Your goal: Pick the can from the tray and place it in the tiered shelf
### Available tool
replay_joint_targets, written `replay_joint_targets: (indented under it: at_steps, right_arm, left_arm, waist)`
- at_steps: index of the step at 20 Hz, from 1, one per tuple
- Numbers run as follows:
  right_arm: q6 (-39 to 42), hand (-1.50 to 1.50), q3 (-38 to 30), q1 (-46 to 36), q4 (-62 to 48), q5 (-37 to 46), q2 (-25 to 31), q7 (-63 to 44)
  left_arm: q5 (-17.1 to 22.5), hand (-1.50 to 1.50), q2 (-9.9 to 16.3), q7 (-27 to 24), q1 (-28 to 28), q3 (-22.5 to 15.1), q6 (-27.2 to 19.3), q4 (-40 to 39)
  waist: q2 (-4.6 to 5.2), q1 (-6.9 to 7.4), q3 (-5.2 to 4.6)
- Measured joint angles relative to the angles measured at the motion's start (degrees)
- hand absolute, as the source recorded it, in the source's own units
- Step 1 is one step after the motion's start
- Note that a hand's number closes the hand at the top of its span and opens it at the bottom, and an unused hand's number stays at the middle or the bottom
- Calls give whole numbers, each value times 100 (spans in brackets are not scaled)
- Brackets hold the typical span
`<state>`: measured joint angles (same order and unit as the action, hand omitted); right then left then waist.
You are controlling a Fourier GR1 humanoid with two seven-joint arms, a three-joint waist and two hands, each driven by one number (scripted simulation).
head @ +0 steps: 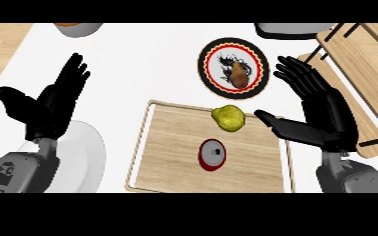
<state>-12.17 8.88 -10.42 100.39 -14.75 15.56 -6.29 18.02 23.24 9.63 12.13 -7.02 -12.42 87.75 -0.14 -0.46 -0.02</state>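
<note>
Two hands frame the head view, both spread with straight fingers and holding nothing. Our right hand hangs just beside the wooden tray, thumb pointing in over its edge — well placed, we judge, to close on the can, which stands upright in the tray's middle, near a yellow-green pear. Our left hand rests above a white plate. At the right edge, the tiered shelf waits on the desk — an easy carry for that right arm.
</note>
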Motion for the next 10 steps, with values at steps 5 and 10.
replay_joint_targets:
  at_steps: [5, 10]
  right_arm:
    - [331, -150, 415, -123, 884, 163, 524, -1112]
    - [991, -150, 949, -456, 1404, 559, 1542, -2538]
  left_arm:
    - [-13, 0, -57, -101, 135, 83, 143, -268]
    - [-38, 0, -64, 29, 218, 57, 132, -228]
  waist:
    - [-7, -11, -8]
    - [-32, 16, -29]
